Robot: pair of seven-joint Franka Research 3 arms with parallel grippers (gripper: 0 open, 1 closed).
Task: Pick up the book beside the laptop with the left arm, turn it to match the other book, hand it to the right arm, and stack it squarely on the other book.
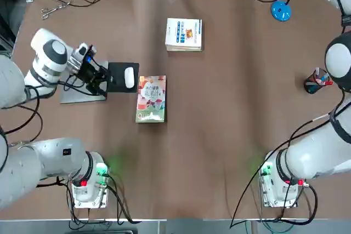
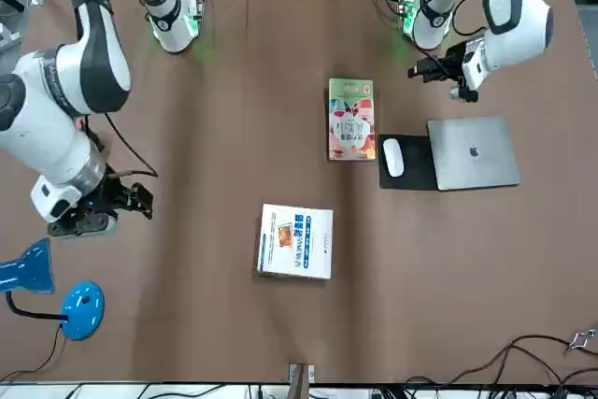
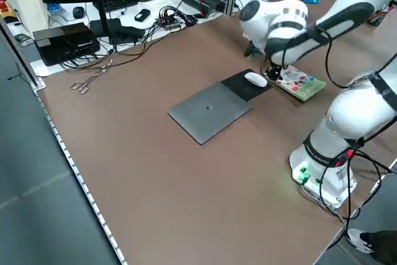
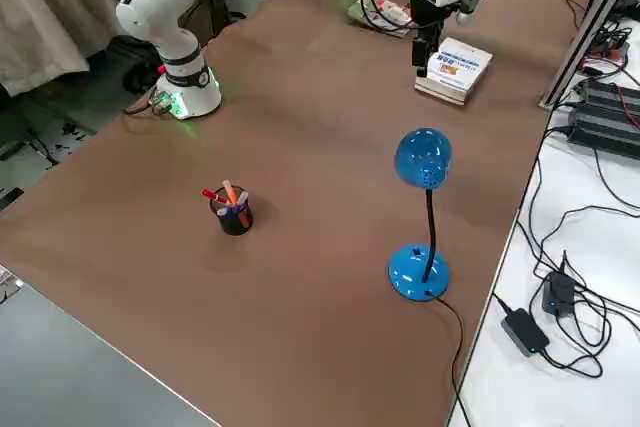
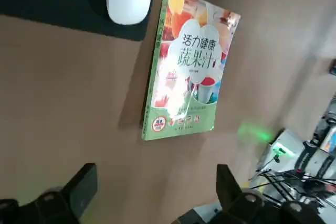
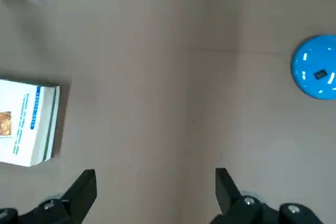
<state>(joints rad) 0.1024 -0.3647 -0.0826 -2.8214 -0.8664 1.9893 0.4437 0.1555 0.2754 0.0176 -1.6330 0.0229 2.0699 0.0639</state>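
The left end effector [image 5: 157, 192], spread wide and holding nothing, hangs over bare table near the mouse pad; the right one [image 6: 156, 195], also open and empty, waits toward the desk's [image 1: 230, 108] far side. The peach-and-green juice book [image 1: 151, 99] lies flat beside the mouse pad [image 2: 407, 163]. Picking it up seems the step in hand: the left arm should shift over, align and descend. The left wrist view shows the book's spine; the top view barely does.

Mouse [image 1: 129, 77]—left of open tabletop [image 1: 230, 102].
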